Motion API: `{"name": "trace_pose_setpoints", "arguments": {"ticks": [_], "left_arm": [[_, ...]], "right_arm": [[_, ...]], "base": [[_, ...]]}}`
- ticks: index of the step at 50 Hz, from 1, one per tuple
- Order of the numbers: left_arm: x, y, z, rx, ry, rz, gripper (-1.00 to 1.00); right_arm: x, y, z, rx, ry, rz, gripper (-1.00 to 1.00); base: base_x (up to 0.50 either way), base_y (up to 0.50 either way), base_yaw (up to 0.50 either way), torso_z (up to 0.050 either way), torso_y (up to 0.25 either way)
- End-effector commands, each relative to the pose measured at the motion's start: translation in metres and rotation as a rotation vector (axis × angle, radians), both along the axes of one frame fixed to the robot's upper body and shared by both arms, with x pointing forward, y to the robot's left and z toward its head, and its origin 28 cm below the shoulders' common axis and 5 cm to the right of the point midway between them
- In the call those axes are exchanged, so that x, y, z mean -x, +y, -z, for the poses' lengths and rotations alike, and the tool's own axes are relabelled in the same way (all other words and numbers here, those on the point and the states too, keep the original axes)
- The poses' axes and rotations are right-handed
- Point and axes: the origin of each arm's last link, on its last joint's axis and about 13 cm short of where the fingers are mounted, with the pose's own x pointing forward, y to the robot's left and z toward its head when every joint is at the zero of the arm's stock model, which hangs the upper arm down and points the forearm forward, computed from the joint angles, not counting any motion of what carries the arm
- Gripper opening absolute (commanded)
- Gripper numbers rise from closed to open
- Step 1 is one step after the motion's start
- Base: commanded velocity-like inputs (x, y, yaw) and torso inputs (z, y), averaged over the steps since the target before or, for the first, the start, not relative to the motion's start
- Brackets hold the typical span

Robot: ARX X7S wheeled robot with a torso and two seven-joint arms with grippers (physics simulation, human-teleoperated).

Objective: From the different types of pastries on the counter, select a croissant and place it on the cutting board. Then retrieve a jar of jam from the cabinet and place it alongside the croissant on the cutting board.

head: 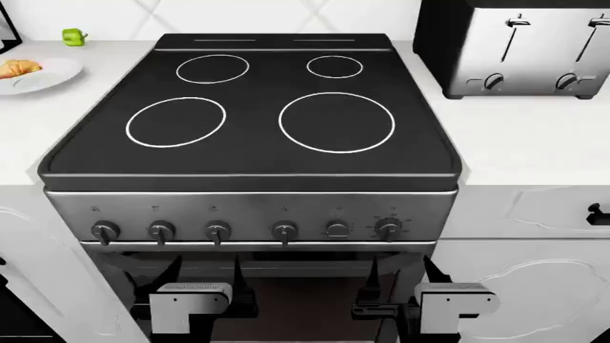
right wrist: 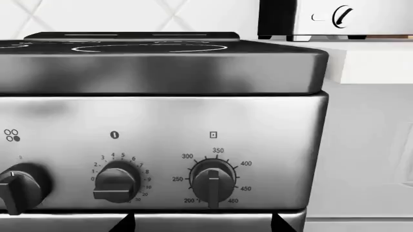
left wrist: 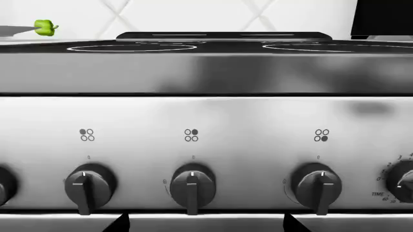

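A golden-brown pastry (head: 19,68) lies on a white plate (head: 53,75) on the white counter (head: 28,114) at the far left edge of the head view, partly cut off; it looks like the croissant. The cutting board, the jar of jam and the pale pastry are out of view. My left gripper (head: 205,273) and right gripper (head: 403,273) hang low in front of the stove's oven door, both open and empty, far from the plate. In the left wrist view (left wrist: 205,224) and the right wrist view (right wrist: 203,224) only the dark fingertips show, spread wide, facing the stove knobs.
A steel stove with a black glass cooktop (head: 257,107) and a row of knobs (head: 217,231) fills the middle. A steel toaster (head: 519,46) stands at the back right. A small green pepper (head: 73,36) sits at the back left. White cabinet fronts (head: 533,279) flank the stove.
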Motion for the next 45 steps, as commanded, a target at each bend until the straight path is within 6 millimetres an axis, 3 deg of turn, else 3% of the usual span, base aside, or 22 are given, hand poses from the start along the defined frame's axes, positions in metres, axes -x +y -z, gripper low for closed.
{"name": "trace_pose_setpoints", "arguments": {"ticks": [1, 10, 15, 19, 27, 34, 39, 45], "left_arm": [[0.000, 0.001, -0.001, -0.018, -0.010, -0.018, 1.00], [0.005, 0.007, -0.038, 0.010, -0.114, -0.016, 1.00], [0.000, 0.021, -0.086, 0.051, -0.170, 0.025, 1.00], [-0.015, 0.034, -0.127, 0.088, -0.162, 0.088, 1.00], [-0.046, 0.051, -0.192, 0.053, -0.203, 0.117, 1.00], [-0.083, 0.059, -0.211, 0.058, -0.174, 0.065, 1.00], [-0.099, 0.059, -0.213, 0.070, -0.156, 0.044, 1.00], [-0.102, 0.057, -0.216, 0.082, -0.154, 0.048, 1.00]], "right_arm": [[0.001, 0.000, -0.001, 0.010, 0.004, 0.005, 1.00], [0.000, -0.004, -0.019, 0.084, -0.040, -0.003, 1.00], [-0.004, -0.010, -0.056, 0.104, -0.103, -0.002, 1.00], [-0.012, -0.016, -0.104, 0.132, -0.184, -0.013, 1.00], [-0.062, -0.018, -0.168, 0.126, -0.219, -0.049, 1.00], [-0.100, -0.007, -0.184, 0.165, -0.185, -0.092, 1.00], [-0.108, -0.002, -0.188, 0.183, -0.182, -0.107, 1.00], [-0.111, 0.001, -0.187, 0.199, -0.171, -0.117, 1.00]], "base": [[0.00, 0.00, 0.00, 0.000, 0.000], [0.00, 0.34, 0.00, 0.017, 0.000], [0.00, 0.50, 0.00, 0.050, 0.000], [0.00, 0.50, 0.00, 0.050, 0.000], [0.00, 0.50, 0.00, 0.050, 0.000], [0.02, 0.50, 0.00, 0.035, 0.000], [0.02, 0.50, 0.00, 0.000, 0.000], [0.02, 0.50, 0.00, 0.000, 0.000]]}}
